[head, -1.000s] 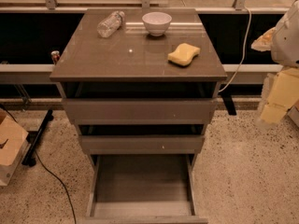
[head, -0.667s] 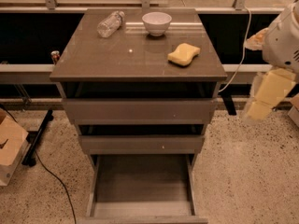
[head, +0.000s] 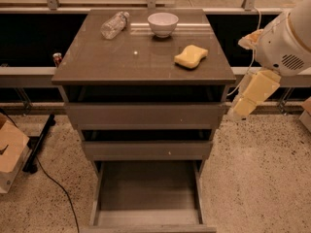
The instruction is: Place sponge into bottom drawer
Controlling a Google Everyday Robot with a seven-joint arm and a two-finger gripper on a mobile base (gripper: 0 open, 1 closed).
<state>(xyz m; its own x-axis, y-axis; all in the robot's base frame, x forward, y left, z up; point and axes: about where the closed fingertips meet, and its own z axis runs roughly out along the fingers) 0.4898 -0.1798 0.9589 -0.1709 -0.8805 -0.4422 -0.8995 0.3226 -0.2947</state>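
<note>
The pale-yellow sponge [head: 191,56] lies on the cabinet top, right of centre, near the right edge. The bottom drawer [head: 148,216] is pulled out toward me and its flat floor is bare. The two drawers above it show flat fronts. My arm comes in from the right edge of the camera view. The gripper [head: 240,110] hangs beside the cabinet's right side, above the top's level and to the right of the sponge, touching nothing.
A white bowl [head: 163,24] and a clear plastic bottle [head: 114,25] lying on its side are at the back of the cabinet top [head: 121,62]. A cardboard box [head: 10,152] and a black cable [head: 53,181] are on the speckled floor at left.
My arm has moved left, in from the right edge toward the cabinet's right side. The sponge, the bowl, the bottle and the drawers have not moved.
</note>
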